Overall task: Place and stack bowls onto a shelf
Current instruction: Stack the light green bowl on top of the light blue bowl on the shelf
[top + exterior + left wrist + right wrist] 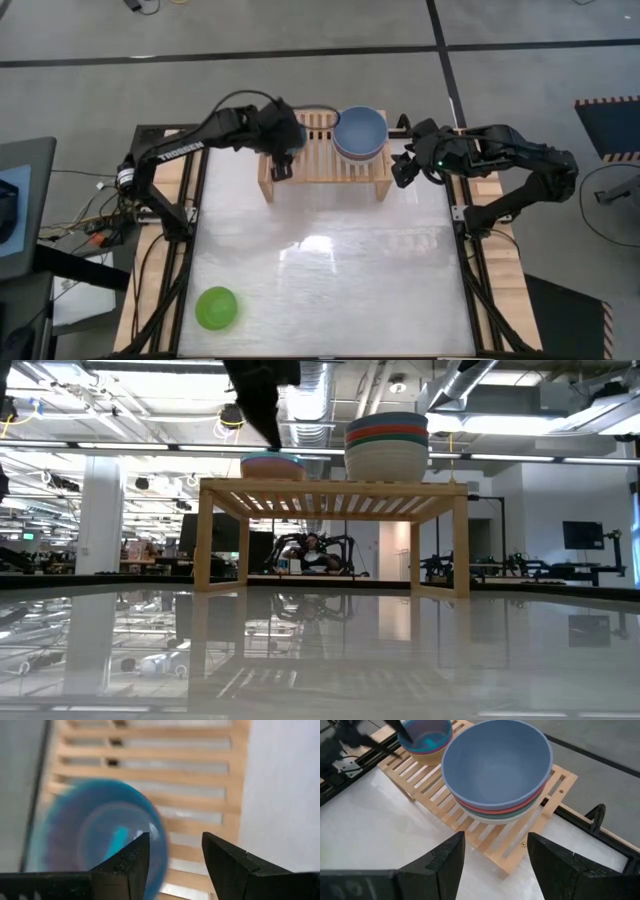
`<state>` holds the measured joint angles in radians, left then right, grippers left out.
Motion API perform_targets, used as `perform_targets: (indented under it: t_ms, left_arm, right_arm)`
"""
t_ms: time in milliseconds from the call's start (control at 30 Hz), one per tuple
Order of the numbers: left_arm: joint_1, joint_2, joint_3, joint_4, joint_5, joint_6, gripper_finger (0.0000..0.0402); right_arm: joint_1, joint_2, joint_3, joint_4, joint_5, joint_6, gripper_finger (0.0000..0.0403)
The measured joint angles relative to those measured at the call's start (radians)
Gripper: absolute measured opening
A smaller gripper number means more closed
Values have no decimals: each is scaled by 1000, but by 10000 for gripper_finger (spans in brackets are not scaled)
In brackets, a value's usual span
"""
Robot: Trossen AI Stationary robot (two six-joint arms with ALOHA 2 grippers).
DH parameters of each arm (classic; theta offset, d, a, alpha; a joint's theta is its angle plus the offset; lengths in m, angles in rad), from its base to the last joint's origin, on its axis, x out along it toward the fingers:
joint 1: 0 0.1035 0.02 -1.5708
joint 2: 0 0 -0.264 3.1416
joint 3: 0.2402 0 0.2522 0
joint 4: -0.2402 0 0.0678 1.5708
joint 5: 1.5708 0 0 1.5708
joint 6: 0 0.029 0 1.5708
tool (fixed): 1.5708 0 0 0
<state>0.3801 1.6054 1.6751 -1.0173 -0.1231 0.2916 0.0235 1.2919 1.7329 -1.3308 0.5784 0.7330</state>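
Observation:
The light-wood shelf (325, 165) stands at the table's far middle. On its right part rests a stack of larger bowls (497, 770), blue on top, with red, teal and cream below. On its left part sits a shorter stack of small bowls (426, 737) with a cyan bowl (95, 840) on top. My left gripper (175, 865) hangs open just above that stack's rim, holding nothing. My right gripper (495, 865) hovers open and empty off the shelf's right end (403, 170). A lime green bowl (216, 307) rests on its base near the table's near left corner.
The white tabletop (330, 270) stretches from the shelf to the near edge. A black frame rail (590, 820) runs behind the shelf. The left arm (200, 140) reaches in over the table's far left corner.

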Motion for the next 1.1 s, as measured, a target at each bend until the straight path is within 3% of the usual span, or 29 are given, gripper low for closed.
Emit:
perform_targets:
  t_ms: [267, 433, 667, 867, 1100]
  left_arm:
    - [1, -2, 151, -3, -34, 10, 166]
    - [-35, -9, 146, -52, -16, -167, 160]
    - [-202, -20, 44, -334, -29, -472, 128]
    - [-408, -136, -55, -298, -65, -639, 118]
    - [-579, -313, -208, -296, -239, -946, 118]
  right_arm:
    - [-16, 0, 0, 0, 1, 0, 240]
    - [-28, 0, -9, -4, 4, -1, 240]
    - [-59, 1, -121, -9, -16, 2, 240]
    - [-101, 1, -204, 34, -66, 0, 240]
    - [-149, 5, -220, 153, -149, -85, 240]
